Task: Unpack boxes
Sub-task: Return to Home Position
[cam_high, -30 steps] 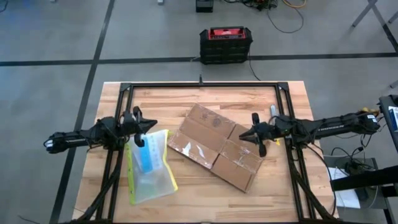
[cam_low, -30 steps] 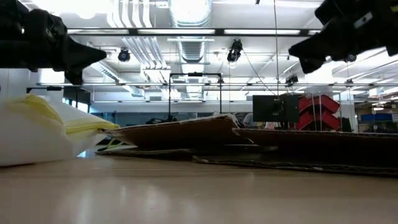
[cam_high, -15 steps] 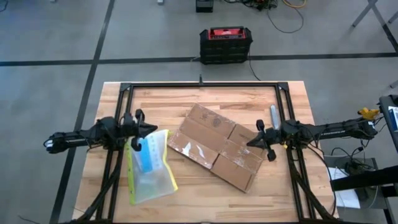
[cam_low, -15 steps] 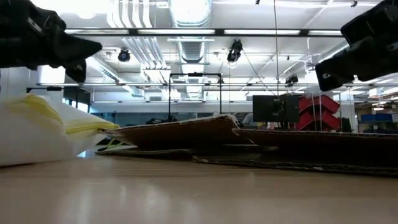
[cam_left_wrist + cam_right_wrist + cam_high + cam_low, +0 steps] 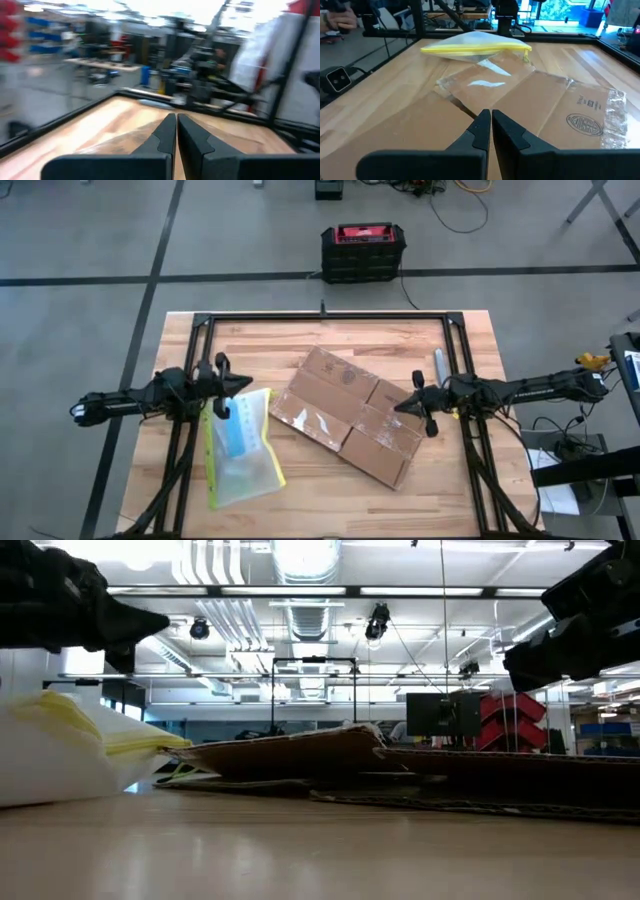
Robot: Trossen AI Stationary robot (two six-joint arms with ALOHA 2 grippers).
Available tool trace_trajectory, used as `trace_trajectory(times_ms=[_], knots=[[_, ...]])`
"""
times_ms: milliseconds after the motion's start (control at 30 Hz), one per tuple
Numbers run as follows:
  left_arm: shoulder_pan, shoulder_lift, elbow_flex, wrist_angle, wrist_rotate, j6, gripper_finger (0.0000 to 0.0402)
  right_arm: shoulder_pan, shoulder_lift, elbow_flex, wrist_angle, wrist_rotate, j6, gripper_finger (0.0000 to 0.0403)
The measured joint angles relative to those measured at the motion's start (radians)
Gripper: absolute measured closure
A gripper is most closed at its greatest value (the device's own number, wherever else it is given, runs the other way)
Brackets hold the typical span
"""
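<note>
The flat brown cardboard carton (image 5: 345,415), with opened flaps and strips of clear tape, lies flat on the table's middle; it also shows in the right wrist view (image 5: 545,100). A clear plastic pouch (image 5: 240,448) with a yellow-green edge lies on the table to the carton's left. My left gripper (image 5: 248,384) is shut and empty, in the air over the pouch's far end; its shut fingers show in the left wrist view (image 5: 176,122). My right gripper (image 5: 398,406) is shut and empty, in the air over the carton's right flap, pointing toward the table's left (image 5: 491,117).
A small grey cylinder (image 5: 438,363) lies near the table's right side, far of my right arm. A black frame rail (image 5: 325,317) runs along the table's far edge and down both sides. A black-and-red case (image 5: 363,248) stands on the floor beyond the far edge.
My right gripper has come down lower over the carton's right flap. The carton and the pouch have stayed where they were.
</note>
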Motion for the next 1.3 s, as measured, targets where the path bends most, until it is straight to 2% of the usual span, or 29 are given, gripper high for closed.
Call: trace_trajectory(times_ms=[167, 1300], knots=[[0.000, -0.001, 0.000, -0.048, -0.131, -0.083, 0.0401, 0.000, 0.012, 0.000, -0.001, -0.001, 0.025, 0.0400], [0.000, 0.163, 0.000, -0.060, -0.134, -0.045, 0.0401, 0.000, 0.012, 0.000, 0.001, 0.000, 0.018, 0.0400]])
